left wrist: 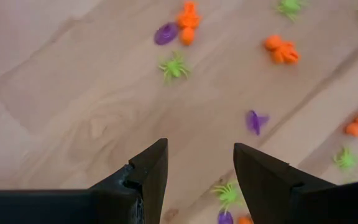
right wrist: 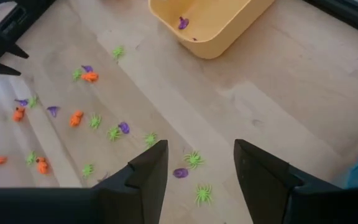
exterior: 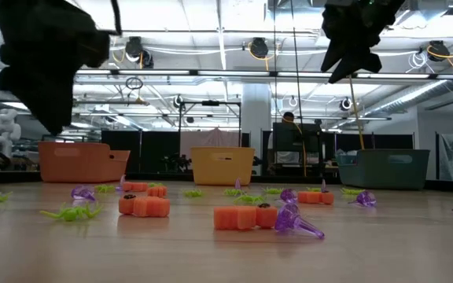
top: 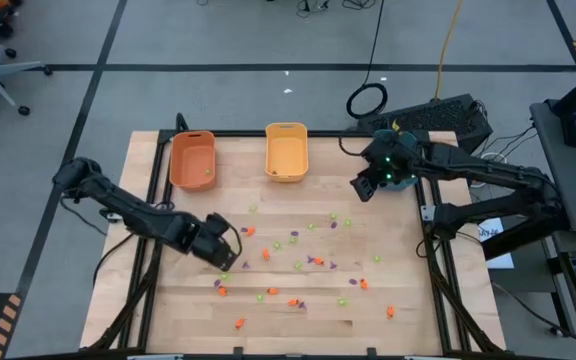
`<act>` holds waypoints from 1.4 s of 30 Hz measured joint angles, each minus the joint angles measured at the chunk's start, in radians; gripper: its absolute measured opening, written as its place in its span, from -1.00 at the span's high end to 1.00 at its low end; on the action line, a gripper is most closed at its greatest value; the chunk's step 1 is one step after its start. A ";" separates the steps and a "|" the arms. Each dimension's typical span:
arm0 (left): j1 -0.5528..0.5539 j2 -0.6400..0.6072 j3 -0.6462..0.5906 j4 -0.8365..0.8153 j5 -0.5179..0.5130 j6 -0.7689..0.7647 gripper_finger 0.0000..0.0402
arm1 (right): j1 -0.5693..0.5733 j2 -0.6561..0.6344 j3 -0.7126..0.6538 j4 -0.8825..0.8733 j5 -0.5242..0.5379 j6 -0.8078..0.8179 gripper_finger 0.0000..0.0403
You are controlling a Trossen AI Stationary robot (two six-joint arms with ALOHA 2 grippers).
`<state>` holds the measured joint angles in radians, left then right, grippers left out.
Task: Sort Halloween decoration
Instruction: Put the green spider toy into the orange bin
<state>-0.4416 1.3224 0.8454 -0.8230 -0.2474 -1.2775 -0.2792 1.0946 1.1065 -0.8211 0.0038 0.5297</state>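
Trinkets: Halloween decoration [top: 313,261], tiny orange, green and purple pieces, strewn across the table [top: 408,300] below the yellow bin [top: 286,152].
Handling: probably light, skittery, likely rigid plastic; best pinched across the body, not the spider legs.
Left gripper [top: 230,247]: fingers apart, empty, low-left of the yellow bin, above trinkets.
Right gripper [top: 365,186]: fingers apart, empty, just right of the yellow bin.
Room: open wood around most pieces; orange bin [top: 192,160] left of yellow; 2 purple pieces [right wrist: 183,23] in yellow.
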 joint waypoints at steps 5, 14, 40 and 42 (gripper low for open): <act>-0.097 0.000 0.000 0.008 -0.154 -0.020 0.07 | 0.027 0.000 0.000 -0.001 0.000 -0.013 0.15; -0.141 0.000 -0.047 0.018 -0.315 0.093 0.07 | 0.047 0.000 0.000 0.001 0.117 -0.033 0.15; -0.011 0.000 -0.324 0.477 -0.209 0.354 0.07 | 0.046 0.000 0.000 0.010 0.157 -0.104 0.15; 0.002 0.000 -0.344 0.536 -0.187 0.382 0.07 | 0.046 0.000 0.000 0.010 0.158 -0.104 0.15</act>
<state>-0.4395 1.3224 0.5016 -0.2868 -0.4347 -0.8951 -0.2337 1.0946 1.1061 -0.8116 0.1613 0.4254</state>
